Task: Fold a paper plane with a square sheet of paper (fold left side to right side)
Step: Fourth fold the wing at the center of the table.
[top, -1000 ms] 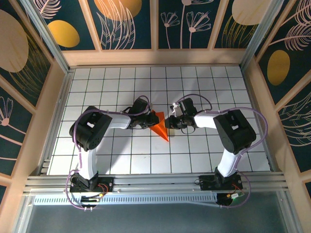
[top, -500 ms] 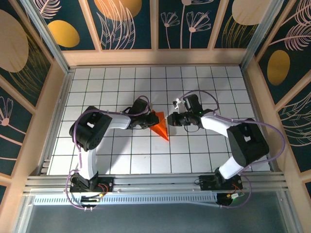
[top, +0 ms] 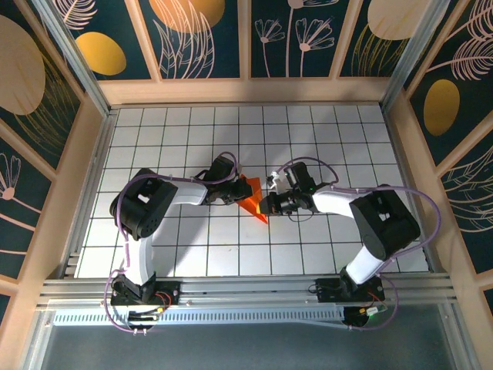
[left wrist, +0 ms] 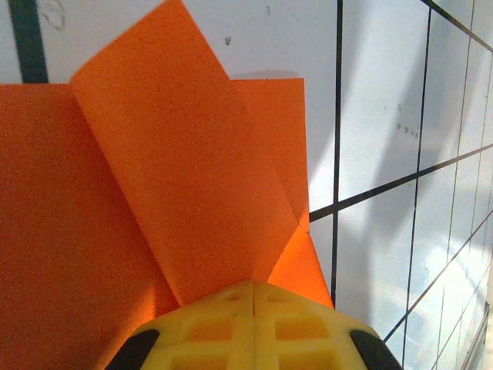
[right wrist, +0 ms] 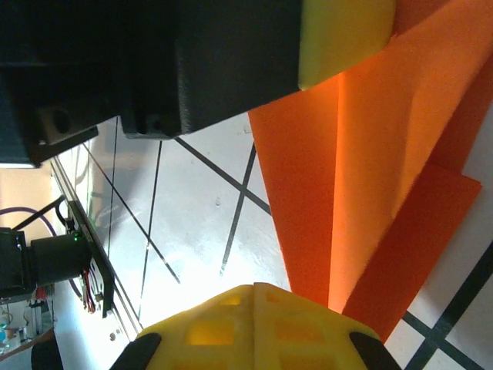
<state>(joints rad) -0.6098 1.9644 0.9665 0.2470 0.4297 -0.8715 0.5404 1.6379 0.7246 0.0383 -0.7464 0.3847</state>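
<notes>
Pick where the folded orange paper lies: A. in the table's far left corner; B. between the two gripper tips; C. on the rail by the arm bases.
B: the top view shows the orange paper with the left gripper at its left edge and the right gripper at its right.

White grid table [top: 192, 254], floral wall panels [top: 200, 38]

From above, the orange paper [top: 251, 202] was partly covered by the left gripper [top: 235, 193] and right gripper [top: 266, 205], and its folds were too small to be told. In the left wrist view it was cut off at the left edge and partly hidden under the yellow fingers [left wrist: 308, 335].
</notes>
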